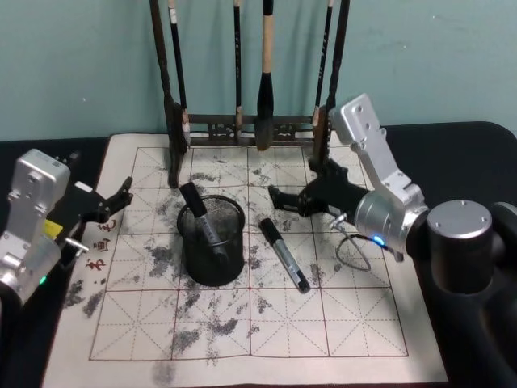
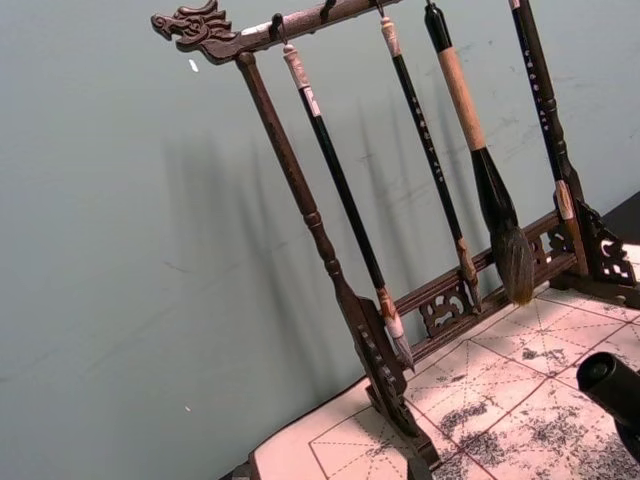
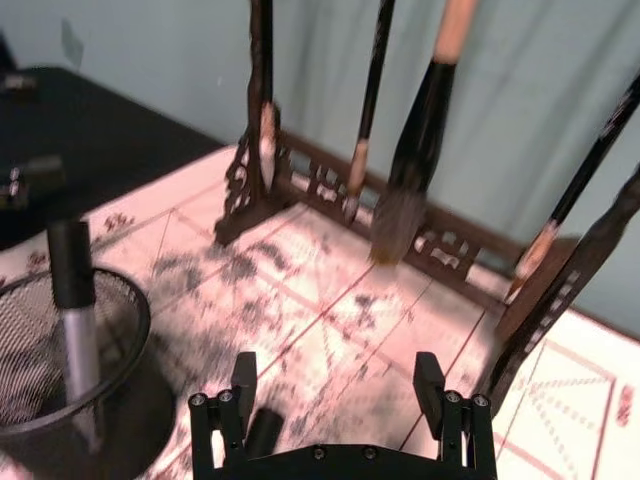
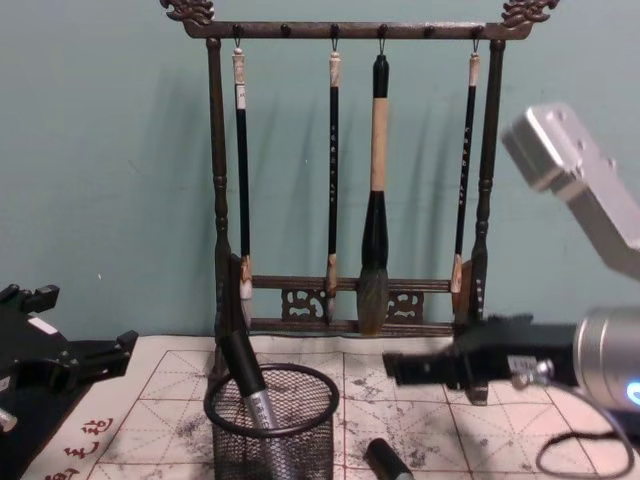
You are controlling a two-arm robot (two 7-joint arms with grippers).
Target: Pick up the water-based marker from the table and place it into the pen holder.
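Pickup of the water-based marker [image 1: 283,253] looks like the step in hand. It lies on the gridded mat [image 1: 339,323] on the table, just below the right gripper [image 1: 279,198], whose jaws are spread and empty. The pen holder [image 1: 214,260] stands beside those jaws, with a second marker [image 1: 202,220] inside. Best to descend straight and straddle the barrel crosswise at mid-length before closing. The left gripper [image 1: 119,202] is parked beyond the holder, jaws spread.

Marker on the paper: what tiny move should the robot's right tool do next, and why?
Probably lower the right tool toward the black-and-silver marker lying on the ink-stained grid paper. The tool is open and empty, hovering just beyond that marker, which lies right of the round black wire-mesh pen holder. The left tool sits idle at the paper's left edge.
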